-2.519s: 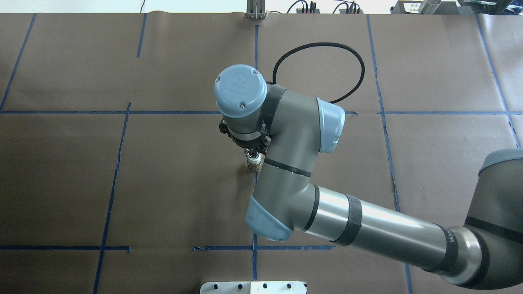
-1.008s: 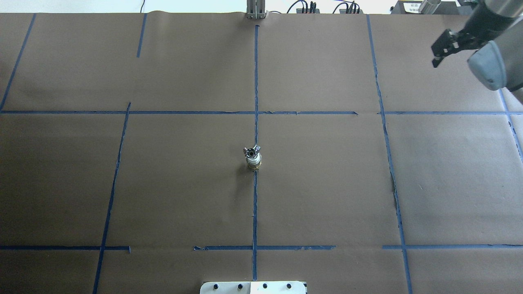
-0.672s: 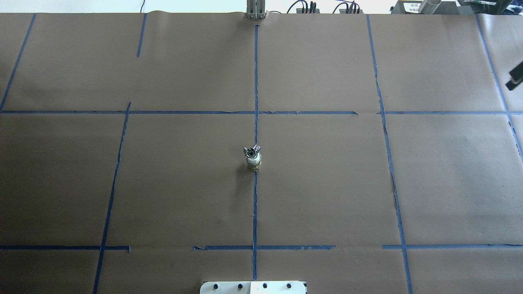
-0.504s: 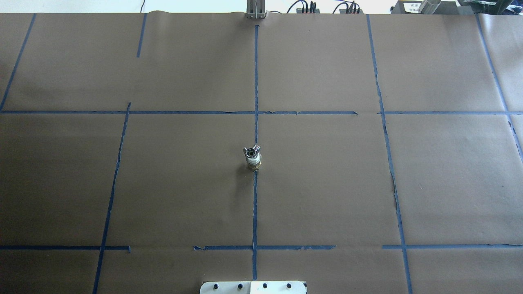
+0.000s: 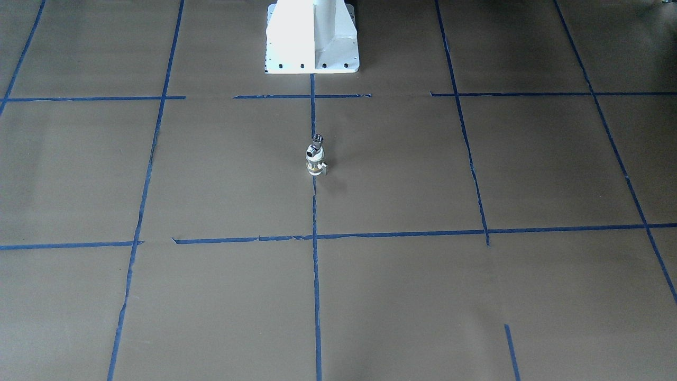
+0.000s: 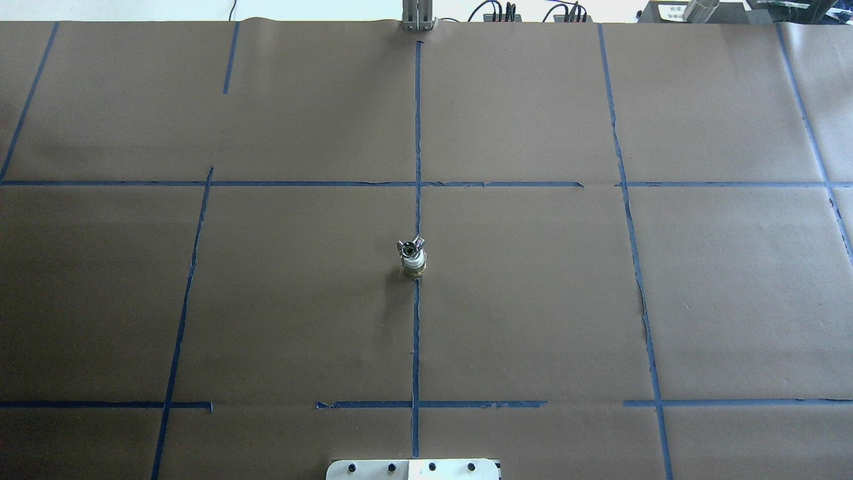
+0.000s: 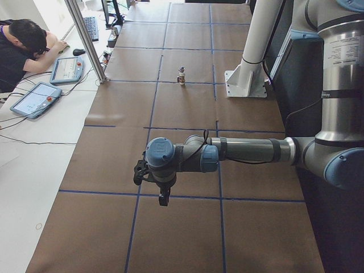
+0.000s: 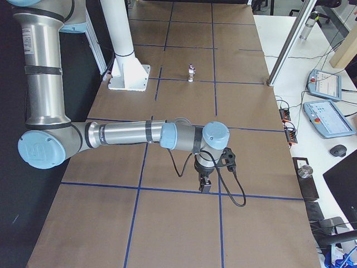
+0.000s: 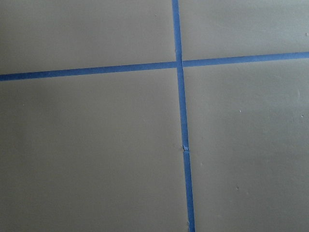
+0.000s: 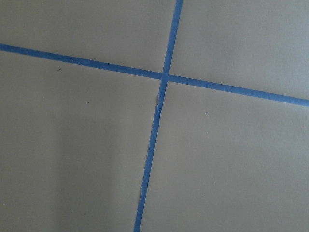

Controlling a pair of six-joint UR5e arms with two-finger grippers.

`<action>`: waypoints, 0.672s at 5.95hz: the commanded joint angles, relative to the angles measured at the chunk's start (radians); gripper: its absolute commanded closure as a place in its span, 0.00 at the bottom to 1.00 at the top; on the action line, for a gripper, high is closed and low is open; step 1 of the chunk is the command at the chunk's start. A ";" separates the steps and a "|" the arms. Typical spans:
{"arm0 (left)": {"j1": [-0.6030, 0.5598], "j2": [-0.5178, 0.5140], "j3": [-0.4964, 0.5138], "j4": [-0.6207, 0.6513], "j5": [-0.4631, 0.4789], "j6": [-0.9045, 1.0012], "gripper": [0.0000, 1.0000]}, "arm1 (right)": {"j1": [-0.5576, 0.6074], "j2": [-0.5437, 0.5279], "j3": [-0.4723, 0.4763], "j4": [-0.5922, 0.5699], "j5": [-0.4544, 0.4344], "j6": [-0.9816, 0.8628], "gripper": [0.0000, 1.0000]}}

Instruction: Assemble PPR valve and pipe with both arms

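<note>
The PPR valve (image 6: 414, 265) stands upright on the brown paper at the table's centre, white and brass. The small chrome T-shaped pipe (image 6: 410, 247) sits on top of it. The stack also shows in the front view, valve (image 5: 315, 166) below pipe (image 5: 315, 144), and far off in both side views. Neither arm is near it. My left gripper (image 7: 164, 196) shows only in the exterior left view and points down above the paper; I cannot tell whether it is open. My right gripper (image 8: 204, 185) shows only in the exterior right view; I cannot tell its state either. Both wrist views show only paper and blue tape.
The white pedestal (image 5: 312, 37) stands at the robot's side of the table. An aluminium post (image 7: 85, 40) rises at the far edge. An operator (image 7: 23, 45) sits beyond it, with teach pendants (image 7: 34, 99) on the white bench.
The right arm, which was over the stack 2.5 s ago, has swung away to the right and left the overhead view. The valve and pipe have stayed upright in place.
</note>
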 commanded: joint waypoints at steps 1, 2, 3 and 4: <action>0.000 0.008 0.010 0.002 -0.004 0.003 0.00 | 0.002 -0.003 0.005 0.000 0.004 0.053 0.00; 0.000 0.036 0.012 0.002 0.010 0.002 0.00 | 0.002 -0.003 0.005 0.000 0.005 0.053 0.00; -0.003 0.082 -0.024 -0.001 0.011 0.003 0.00 | 0.002 -0.005 0.003 0.000 0.004 0.053 0.00; 0.003 0.090 -0.032 -0.001 0.027 0.003 0.00 | 0.000 -0.005 -0.003 -0.001 0.005 0.053 0.00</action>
